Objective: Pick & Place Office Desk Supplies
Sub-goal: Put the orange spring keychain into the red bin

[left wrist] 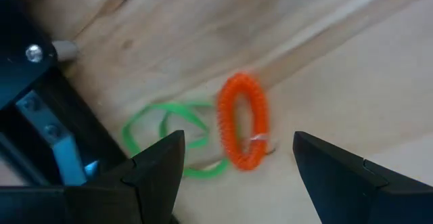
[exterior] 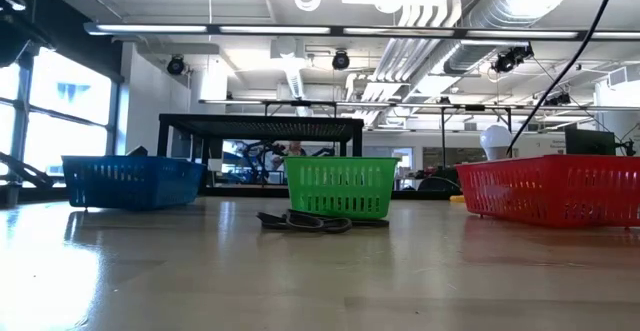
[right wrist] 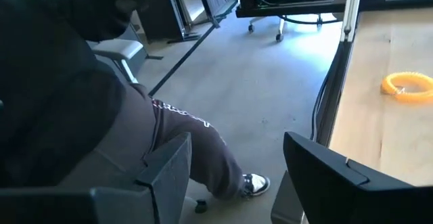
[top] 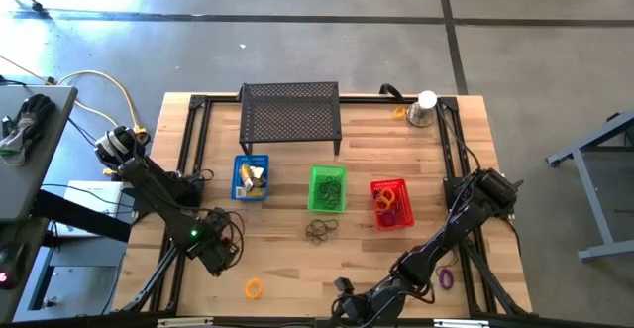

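Note:
An orange coiled loop (left wrist: 242, 129) and a thin green loop (left wrist: 169, 135) lie flat on the wood, touching each other. My left gripper (left wrist: 237, 162) points down over them, open, with a finger on either side of the orange loop and touching neither loop. It hangs near the table's left front (top: 216, 256). A yellow-orange loop (top: 255, 288) lies near the front edge, dark loops (top: 320, 229) lie in front of the green basket, and a purple loop (top: 446, 276) lies under the right arm. My right gripper (top: 345, 306) waits open at the front edge.
Blue (top: 251, 177), green (top: 327, 187) and red (top: 391, 202) baskets stand in a row mid-table, each with items inside. A black mesh shelf (top: 290, 115) stands behind them, and a silver cup with a white ball (top: 424, 108) at the far right. A seated person (right wrist: 74, 95) is beyond the front edge.

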Robot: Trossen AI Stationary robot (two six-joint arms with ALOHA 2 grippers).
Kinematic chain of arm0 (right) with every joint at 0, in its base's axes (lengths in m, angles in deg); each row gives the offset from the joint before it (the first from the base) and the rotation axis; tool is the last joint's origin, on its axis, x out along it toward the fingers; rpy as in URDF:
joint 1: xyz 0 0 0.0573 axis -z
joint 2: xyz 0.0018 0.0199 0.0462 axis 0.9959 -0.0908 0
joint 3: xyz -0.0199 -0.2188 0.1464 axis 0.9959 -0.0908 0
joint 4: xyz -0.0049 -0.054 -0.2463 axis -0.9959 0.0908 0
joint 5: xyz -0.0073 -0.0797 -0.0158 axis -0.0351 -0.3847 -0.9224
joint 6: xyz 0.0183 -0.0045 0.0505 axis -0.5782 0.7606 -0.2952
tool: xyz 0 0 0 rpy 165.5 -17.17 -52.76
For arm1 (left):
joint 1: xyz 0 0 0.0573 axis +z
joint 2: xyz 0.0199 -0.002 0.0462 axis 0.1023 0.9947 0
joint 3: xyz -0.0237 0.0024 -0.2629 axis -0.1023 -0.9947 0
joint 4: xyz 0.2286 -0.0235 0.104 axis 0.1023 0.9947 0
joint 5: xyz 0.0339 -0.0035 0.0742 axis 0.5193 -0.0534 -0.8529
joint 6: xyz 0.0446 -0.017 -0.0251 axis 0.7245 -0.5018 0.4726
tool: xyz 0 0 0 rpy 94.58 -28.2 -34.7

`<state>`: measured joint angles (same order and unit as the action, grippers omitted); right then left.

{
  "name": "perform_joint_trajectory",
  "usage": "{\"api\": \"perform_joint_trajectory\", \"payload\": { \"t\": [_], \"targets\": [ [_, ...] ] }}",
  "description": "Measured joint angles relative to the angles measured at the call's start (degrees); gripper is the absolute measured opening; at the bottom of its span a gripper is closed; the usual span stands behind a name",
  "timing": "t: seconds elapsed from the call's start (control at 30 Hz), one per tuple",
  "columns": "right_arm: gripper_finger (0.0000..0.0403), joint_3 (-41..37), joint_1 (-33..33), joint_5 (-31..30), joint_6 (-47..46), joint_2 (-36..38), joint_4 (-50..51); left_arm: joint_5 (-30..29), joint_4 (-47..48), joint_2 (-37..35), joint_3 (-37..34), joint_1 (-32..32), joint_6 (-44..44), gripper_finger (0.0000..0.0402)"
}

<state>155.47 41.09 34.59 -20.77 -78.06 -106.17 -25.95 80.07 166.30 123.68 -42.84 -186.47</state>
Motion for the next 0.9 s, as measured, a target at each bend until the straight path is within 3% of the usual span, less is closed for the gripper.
{"api": "perform_joint_trajectory", "payload": {
  "t": [0.27, 0.5, 0.9],
  "targets": [
    [0.0224, 0.0, 1.8, 0.35, 3.67, 0.0, -0.43, 2.02, -2.47, 0.0, -2.47, 3.09, 9.52, 0.0261],
    [0.0224, 0.0, 3.89, 4.12, 3.39, 0.0, -0.37, 3.2, -4.16, -0.02, -2.88, 6.24, 15.23, 0.0261],
    [0.0224, 0.0, 4.47, 4.38, 4.77, 0.0, 0.13, 4.41, -14.62, -0.26, -10.77, 6.4, 16.59, 0.0261]
  ]
}}
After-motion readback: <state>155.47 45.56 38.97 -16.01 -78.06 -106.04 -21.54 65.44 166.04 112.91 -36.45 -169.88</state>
